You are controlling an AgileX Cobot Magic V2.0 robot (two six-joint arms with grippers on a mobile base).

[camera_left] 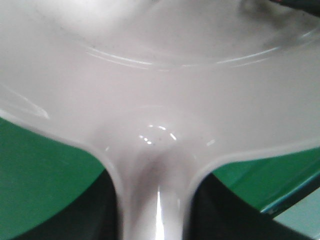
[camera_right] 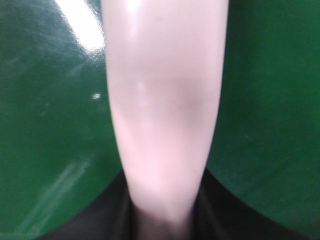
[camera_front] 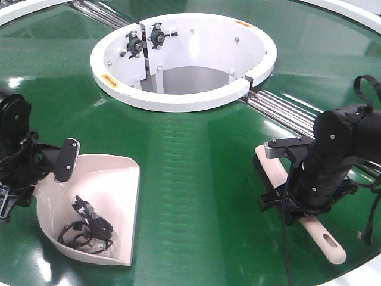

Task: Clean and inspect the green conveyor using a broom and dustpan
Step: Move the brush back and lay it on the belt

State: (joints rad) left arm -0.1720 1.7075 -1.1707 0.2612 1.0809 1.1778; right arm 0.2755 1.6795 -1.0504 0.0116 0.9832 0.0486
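Note:
The green conveyor [camera_front: 196, 179] fills the front view. The beige-pink dustpan [camera_front: 110, 190] rests on it at the left, with black cable-like scraps [camera_front: 89, 223] inside. My left gripper [camera_front: 50, 170] is shut on the dustpan's handle; in the left wrist view the handle [camera_left: 155, 200] runs between the jaws of the gripper [camera_left: 155, 222] into the pan [camera_left: 160, 75]. The beige broom [camera_front: 324, 241] lies low over the belt at the right. My right gripper [camera_front: 297, 199] is shut on it, as the right wrist view [camera_right: 165, 220] shows with the broom's handle [camera_right: 165, 100]. The bristles are hidden.
The white ring-shaped housing [camera_front: 184, 98] stands at the belt's centre. Steel roller strips [camera_front: 286, 110] run from it toward the right arm, and others [camera_front: 101, 15] to the far left. White rims [camera_front: 351, 9] edge the belt. The front edge lies close by the broom's tip.

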